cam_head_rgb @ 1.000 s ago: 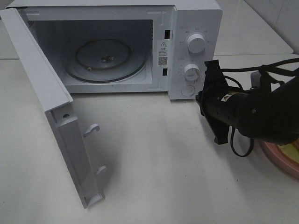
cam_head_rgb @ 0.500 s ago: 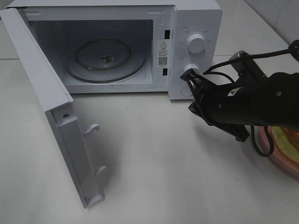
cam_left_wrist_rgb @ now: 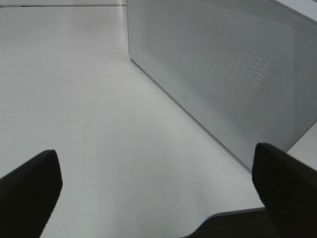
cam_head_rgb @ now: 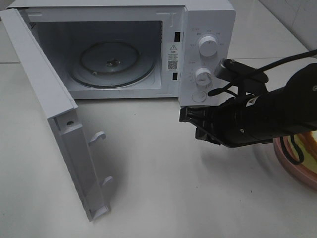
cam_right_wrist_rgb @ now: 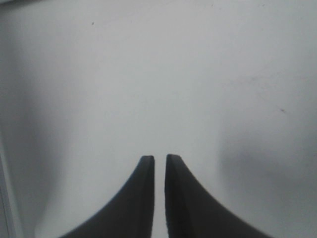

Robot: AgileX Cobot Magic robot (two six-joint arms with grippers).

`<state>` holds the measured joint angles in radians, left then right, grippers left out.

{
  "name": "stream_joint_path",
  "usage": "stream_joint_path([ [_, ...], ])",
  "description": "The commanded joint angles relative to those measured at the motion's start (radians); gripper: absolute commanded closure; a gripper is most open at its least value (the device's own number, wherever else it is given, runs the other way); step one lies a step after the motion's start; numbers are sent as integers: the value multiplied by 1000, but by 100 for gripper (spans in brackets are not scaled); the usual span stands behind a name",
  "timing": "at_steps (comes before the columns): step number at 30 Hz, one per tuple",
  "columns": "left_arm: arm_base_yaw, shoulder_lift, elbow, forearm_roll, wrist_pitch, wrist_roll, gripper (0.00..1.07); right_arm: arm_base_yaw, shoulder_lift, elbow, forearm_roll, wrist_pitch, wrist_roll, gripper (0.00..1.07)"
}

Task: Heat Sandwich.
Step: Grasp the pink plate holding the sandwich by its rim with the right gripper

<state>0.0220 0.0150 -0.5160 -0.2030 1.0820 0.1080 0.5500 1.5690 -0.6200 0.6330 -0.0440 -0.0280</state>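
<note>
The white microwave stands at the back with its door swung wide and a bare glass turntable inside. My right gripper points left, low over the table just in front of the control panel. In the right wrist view its fingers stand almost together with only a thin slit and nothing between them. The right arm hides most of the sandwich; only a pale yellowish sliver shows on the pink plate at the right edge. My left gripper is open beside the microwave's perforated wall.
Two knobs and a round button sit on the microwave's panel, just behind the right arm. The open door juts toward the front left, with its latch hooks sticking out. Black cables loop off the right arm over the plate.
The right arm has swung round and moved left and lower, from beside the lower knob to in front of the panel. Its fingers have parted by a sliver. The left gripper has not moved.
</note>
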Motion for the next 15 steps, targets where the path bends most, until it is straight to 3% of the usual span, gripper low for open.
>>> stream_joint_path([
  [1,-4,-2,1,-3,-6,-1,9,0,-25,-4,-8,76,-91,99],
  [9,-4,-2,1,-3,-6,-1,9,-29,-71,-28,-193,246,-111,97],
  [15,-4,-2,1,-3,-6,-1,9,-82,-92,-104,-397,466,-111,94],
])
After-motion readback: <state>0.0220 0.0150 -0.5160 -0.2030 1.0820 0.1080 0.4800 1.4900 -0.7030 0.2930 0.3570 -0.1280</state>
